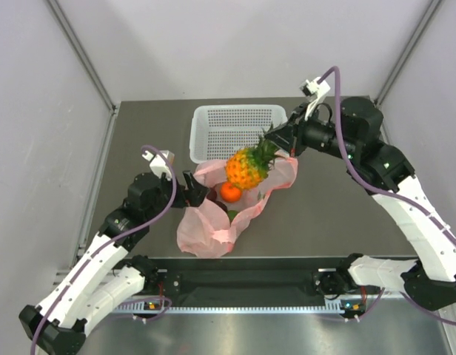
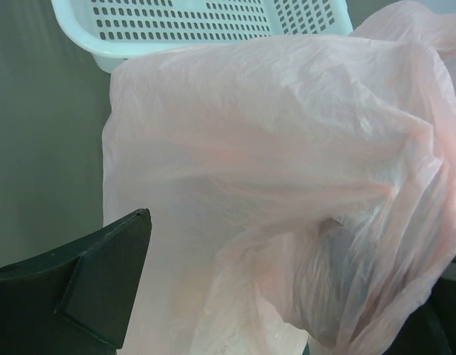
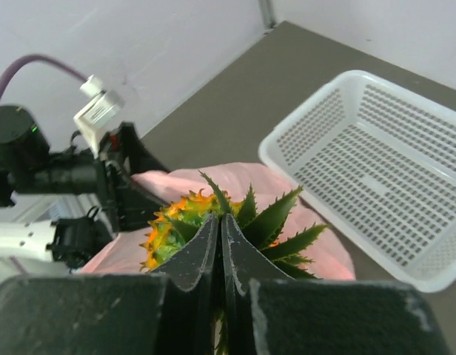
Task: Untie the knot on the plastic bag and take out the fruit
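My right gripper (image 1: 271, 137) is shut on the green crown of the mini pineapple (image 1: 245, 169) and holds it up over the open pink plastic bag (image 1: 209, 229). The right wrist view shows the fingertips (image 3: 213, 233) pinched together on the crown leaves, with the pineapple (image 3: 169, 222) hanging past them. An orange (image 1: 230, 192) lies in the bag's mouth, with something dark just below it. My left gripper (image 1: 200, 192) is at the bag's left rim, jaws wide apart, and bag plastic (image 2: 272, 148) fills the gap beside its left finger (image 2: 102, 281). No knot shows.
A white perforated basket (image 1: 213, 122) stands just behind the bag and holds nothing; it also shows in the left wrist view (image 2: 176, 29) and the right wrist view (image 3: 376, 163). White walls close in the grey table (image 1: 339, 214) on three sides.
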